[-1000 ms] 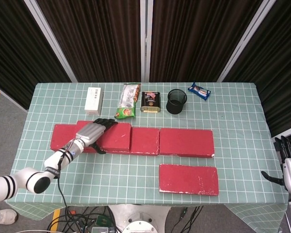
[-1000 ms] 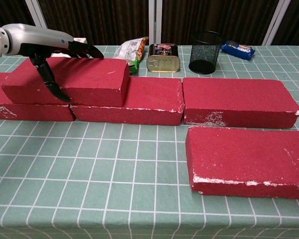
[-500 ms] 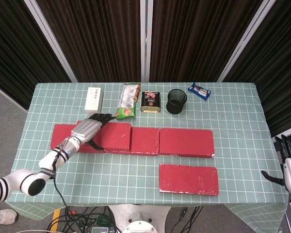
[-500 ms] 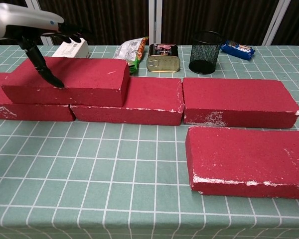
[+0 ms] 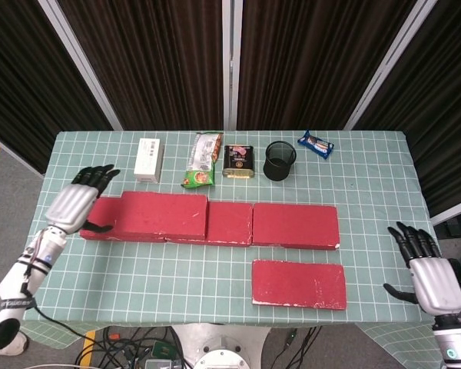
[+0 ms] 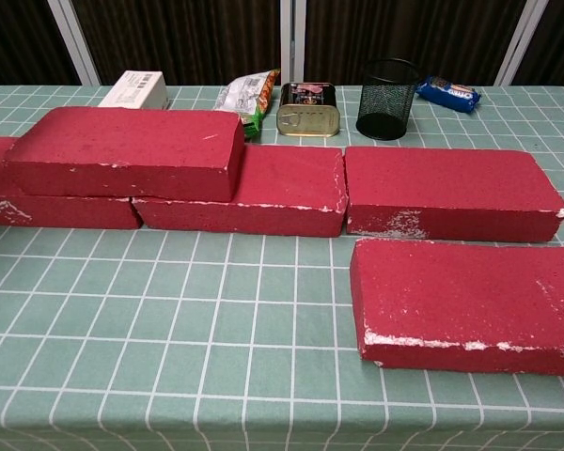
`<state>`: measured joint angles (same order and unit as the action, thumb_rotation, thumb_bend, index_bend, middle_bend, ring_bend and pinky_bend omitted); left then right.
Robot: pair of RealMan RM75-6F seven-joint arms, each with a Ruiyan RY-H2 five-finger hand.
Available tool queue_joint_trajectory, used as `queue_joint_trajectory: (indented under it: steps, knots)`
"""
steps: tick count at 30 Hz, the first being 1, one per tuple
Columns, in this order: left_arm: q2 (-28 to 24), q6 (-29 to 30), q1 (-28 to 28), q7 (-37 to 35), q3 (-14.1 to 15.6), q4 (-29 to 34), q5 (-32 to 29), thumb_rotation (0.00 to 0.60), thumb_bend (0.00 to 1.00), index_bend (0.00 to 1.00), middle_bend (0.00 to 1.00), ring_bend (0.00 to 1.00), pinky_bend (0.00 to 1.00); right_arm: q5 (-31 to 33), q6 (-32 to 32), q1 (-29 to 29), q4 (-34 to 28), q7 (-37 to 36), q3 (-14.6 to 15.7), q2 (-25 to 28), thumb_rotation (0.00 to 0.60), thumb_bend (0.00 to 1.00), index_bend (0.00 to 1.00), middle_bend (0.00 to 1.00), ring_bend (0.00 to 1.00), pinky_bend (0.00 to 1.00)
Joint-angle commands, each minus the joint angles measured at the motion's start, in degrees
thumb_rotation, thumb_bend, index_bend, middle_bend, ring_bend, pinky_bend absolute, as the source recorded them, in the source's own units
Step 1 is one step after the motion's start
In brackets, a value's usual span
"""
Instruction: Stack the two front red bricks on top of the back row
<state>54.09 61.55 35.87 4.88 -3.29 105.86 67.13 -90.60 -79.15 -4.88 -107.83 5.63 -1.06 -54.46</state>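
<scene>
I see the left hand [image 5: 78,203] at the table's left edge, fingers spread, holding nothing. It sits just off the left end of the back row, palm side towards the bricks; whether the thumb touches the end brick I can't tell from the head view. It doesn't show in the chest view.

I see the right hand [image 5: 425,264] over the table's [image 5: 369,177] right edge, near the front-right corner, fingers apart, nothing in it, well apart from every brick.

Back row: three red bricks end to end, i.e. left brick [image 6: 19,205], middle brick [image 6: 282,188], right brick [image 6: 446,188]. Stacked brick [image 6: 127,150] lies flat on top, bridging the left and middle bricks, approx. parallel to the row.

Front brick [image 6: 470,301] lies flat on the table, just in front of the right brick, a narrow gap between them.

Along the far edge, left to right: white box [image 5: 148,159], snack bag [image 5: 203,158], tin [image 5: 239,161], black mesh cup [image 5: 280,160], blue packet [image 5: 315,144]. The snack bag's near end is just beside the stacked brick.
</scene>
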Motion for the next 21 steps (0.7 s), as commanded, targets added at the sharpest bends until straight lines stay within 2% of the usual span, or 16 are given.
queue_joint_trajectory:
  steps: [1,10,16,21]
  knots:
    - [-1.02,5.88,-5.61,0.04,3.11,0.51,4.48,0.600,0.00,0.04,0.00,0.00,0.00,-1.93,3.96,-1.88,-2.40,2.49,2.00,-0.50,0.600,0.00,0.00,0.00,0.00,0.00]
    - [2.29,15.00,-15.74,-3.78,7.82,-2.63,12.59,0.600,0.00,0.04,0.00,0.00,0.00,-2.17,13.75,-6.55,-6.41,4.95,4.13,-2.23,0.600,0.00,0.00,0.00,0.00,0.00]
    - [4.79,17.92,-19.82,-6.95,9.00,-5.98,15.39,0.600,0.00,0.04,0.00,0.00,0.00,1.21,19.77,-9.82,-7.67,8.92,3.99,-3.99,0.600,0.00,0.00,0.00,0.00,0.00]
    - [5.53,18.15,-21.40,-9.47,9.24,-7.99,16.84,0.600,0.00,0.04,0.00,0.00,0.00,5.15,22.16,-11.45,-8.20,13.28,3.44,-7.20,0.600,0.00,0.00,0.00,0.00,0.00]
